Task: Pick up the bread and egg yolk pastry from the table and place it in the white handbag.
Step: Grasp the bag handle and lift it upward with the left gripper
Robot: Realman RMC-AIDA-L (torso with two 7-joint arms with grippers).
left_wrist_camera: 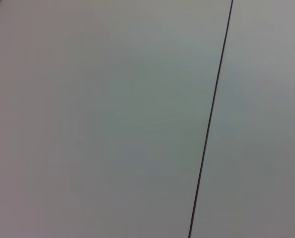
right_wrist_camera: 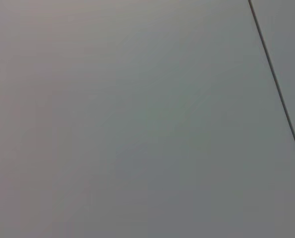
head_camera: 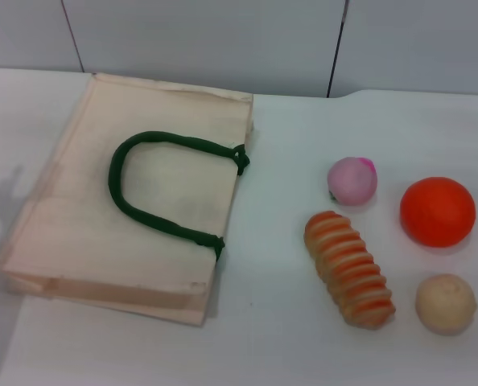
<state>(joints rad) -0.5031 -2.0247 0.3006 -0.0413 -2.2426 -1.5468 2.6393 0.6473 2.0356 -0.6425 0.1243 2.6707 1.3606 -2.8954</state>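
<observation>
The bread (head_camera: 349, 268), a ridged tan loaf with orange stripes, lies on the white table at the right of the head view. The egg yolk pastry (head_camera: 446, 303), a small pale tan ball, sits just right of the loaf's near end. The white handbag (head_camera: 78, 217), a cream cloth tote with dark green handles (head_camera: 171, 189), lies flat on the left. Neither gripper shows in any view. Both wrist views show only a plain grey panel wall with a dark seam.
A pink ball (head_camera: 352, 180) sits behind the bread and a bright orange ball (head_camera: 437, 211) sits behind the pastry. The table (head_camera: 287, 161) ends at a grey panel wall at the back. A faint shadow falls on the table left of the bag.
</observation>
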